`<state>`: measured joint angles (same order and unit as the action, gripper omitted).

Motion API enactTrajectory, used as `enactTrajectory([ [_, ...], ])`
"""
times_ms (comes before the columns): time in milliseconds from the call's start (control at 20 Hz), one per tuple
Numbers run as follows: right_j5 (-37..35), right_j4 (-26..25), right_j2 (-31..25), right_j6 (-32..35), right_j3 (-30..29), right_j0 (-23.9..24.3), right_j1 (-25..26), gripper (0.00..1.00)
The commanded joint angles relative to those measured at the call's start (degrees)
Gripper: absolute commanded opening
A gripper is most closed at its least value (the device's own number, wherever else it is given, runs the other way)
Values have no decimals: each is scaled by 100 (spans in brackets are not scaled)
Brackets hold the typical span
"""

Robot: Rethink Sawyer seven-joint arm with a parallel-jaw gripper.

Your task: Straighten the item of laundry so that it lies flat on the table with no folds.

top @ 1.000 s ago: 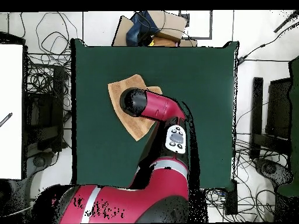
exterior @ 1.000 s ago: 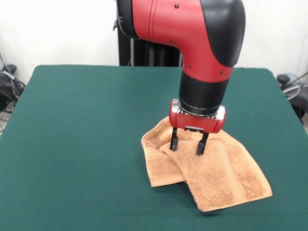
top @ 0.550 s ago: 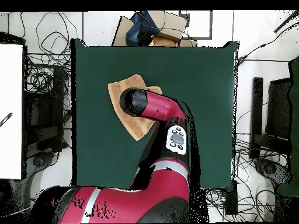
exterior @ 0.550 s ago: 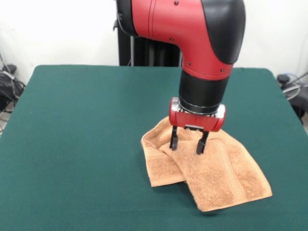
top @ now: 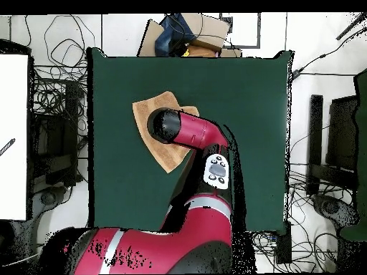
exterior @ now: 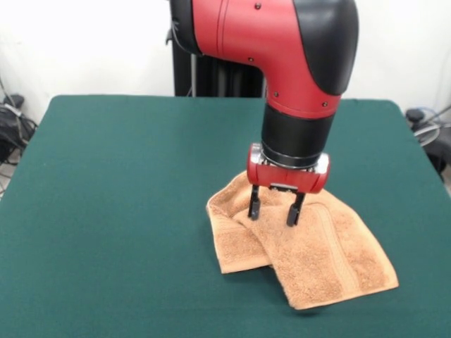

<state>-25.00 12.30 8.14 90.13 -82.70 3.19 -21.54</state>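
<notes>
Front camera facing the arm (exterior: 282,56) across the table (exterior: 106,211) at close range, overhead camera looking straight down, both sharing table, towel (exterior: 317,246), arm.

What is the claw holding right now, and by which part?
Nothing: the claw is open, fingers spread over the folded towel near its far edge, pinching no cloth.

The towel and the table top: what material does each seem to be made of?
The towel looks like soft terry cloth: a fuzzy looped pile with a flat woven band. The table seems covered in matte dark green felt or similar fabric, showing no shine.
</notes>
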Motion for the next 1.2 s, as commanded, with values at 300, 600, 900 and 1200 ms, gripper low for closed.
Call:
enactTrajectory([
  [300, 197, 20, -339, 1083, -366, 117, 278, 100],
  [600, 190, 7, -290, 1104, -355, 104, 368, 0],
  [900, 175, 47, -245, 1197, -390, 63, 385, 0],
  [1200, 317, 36, -256, 1223, -460, 74, 398, 0],
])
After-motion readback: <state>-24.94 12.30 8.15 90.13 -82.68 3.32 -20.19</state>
